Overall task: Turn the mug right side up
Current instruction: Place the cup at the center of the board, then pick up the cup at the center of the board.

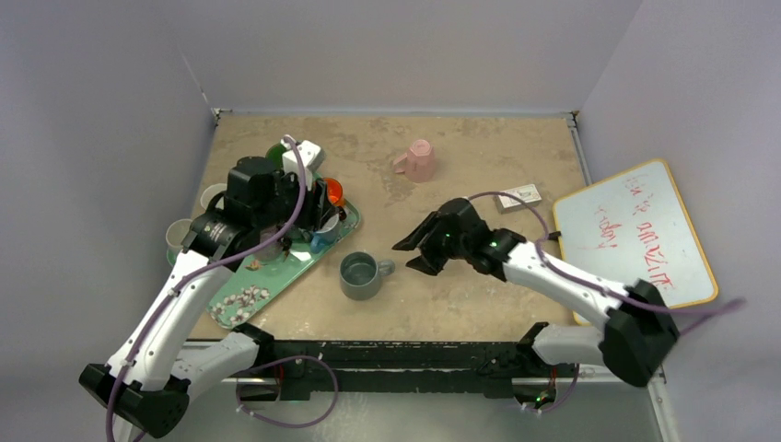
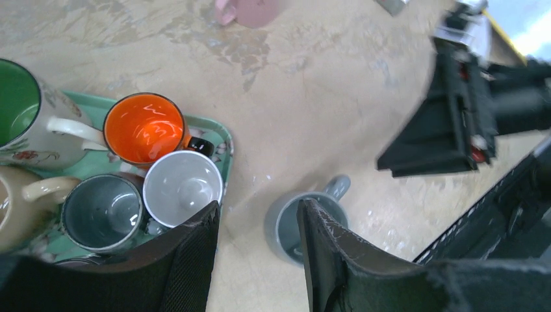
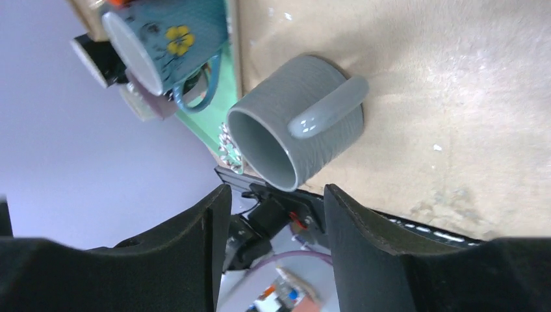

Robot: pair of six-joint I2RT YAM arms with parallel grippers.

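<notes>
A grey mug [image 1: 361, 274] stands upright on the table with its mouth up and its handle pointing right. It also shows in the left wrist view [image 2: 284, 227] and the right wrist view [image 3: 305, 123]. My right gripper [image 1: 410, 258] hovers just right of the handle, open, apart from the mug, with nothing between its fingers [image 3: 276, 195]. My left gripper [image 2: 258, 221] hangs open above the tray's right edge, holding nothing. One of its fingers [image 2: 338, 260] hides part of the grey mug from that camera.
A green floral tray [image 1: 244, 299] at the left carries several mugs, among them an orange one [image 2: 144, 129] and a white one [image 2: 183, 187]. A pink mug [image 1: 416, 161] sits at the back. A small box [image 1: 518, 197] and a whiteboard [image 1: 635, 239] lie at the right.
</notes>
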